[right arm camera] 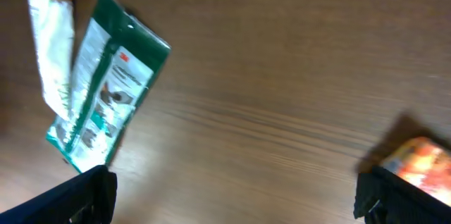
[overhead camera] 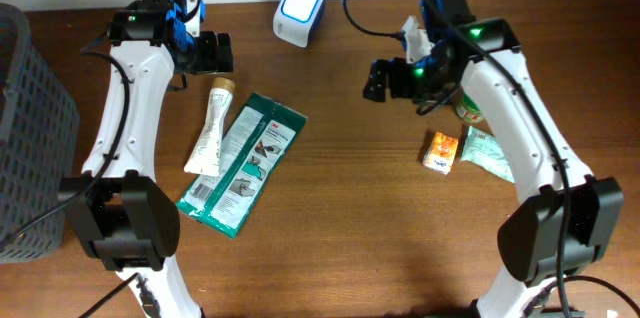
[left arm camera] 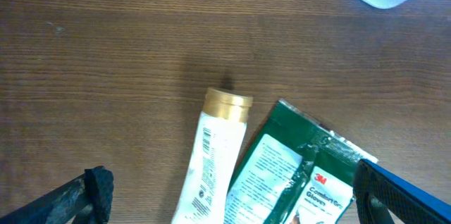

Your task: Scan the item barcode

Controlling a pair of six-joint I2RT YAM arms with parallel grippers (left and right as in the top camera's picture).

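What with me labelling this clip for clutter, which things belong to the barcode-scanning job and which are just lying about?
Job in hand:
scanner, lit, at the far edge
possible items to scan, none held: green glove pack, white tube, orange packet, pale green pouch

Lying about:
grey basket at the table's left edge, probably no part of the scanning itself

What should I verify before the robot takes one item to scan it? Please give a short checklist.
1. Left claw open and empty: ok.
2. Right claw open and empty: ok.
3. Scanner lit, nothing covering it: ok.
4. White tube apart from green package: not ok, they touch.
5. Barcode facing up on the green package: cannot tell.
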